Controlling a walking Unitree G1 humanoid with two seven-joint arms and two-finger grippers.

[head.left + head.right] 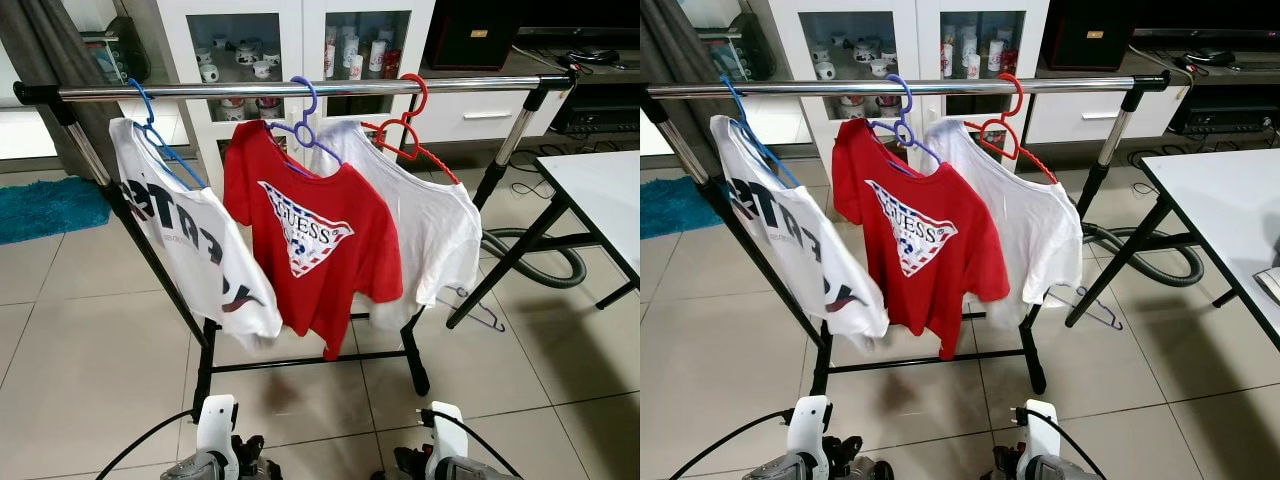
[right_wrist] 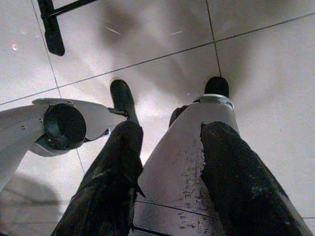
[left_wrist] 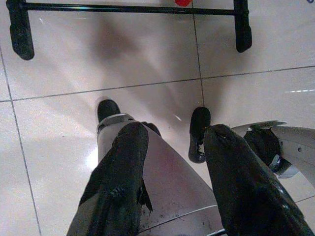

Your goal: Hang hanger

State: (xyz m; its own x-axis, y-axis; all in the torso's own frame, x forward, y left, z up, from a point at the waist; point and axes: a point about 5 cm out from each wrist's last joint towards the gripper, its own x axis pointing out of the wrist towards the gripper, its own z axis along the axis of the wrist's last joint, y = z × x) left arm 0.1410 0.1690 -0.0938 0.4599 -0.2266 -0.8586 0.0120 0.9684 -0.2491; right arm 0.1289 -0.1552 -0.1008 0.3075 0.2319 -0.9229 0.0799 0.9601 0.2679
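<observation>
Hanger [image 1: 478,312] lies on floor [image 1: 90,350] behind rack [image 1: 300,89].

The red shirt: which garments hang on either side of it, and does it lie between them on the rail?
Yes. In the left eye view the red shirt hangs between two white shirts, the printed one and the plain one.

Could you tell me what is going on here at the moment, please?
The robot stands facing a clothes rack with three T-shirts hanging on it: a white printed one on a blue hanger, a red one on a purple hanger, and a white one on a red hanger. Both arms hang low; the left gripper and right gripper are open and empty. A spare hanger lies on the floor.
</observation>
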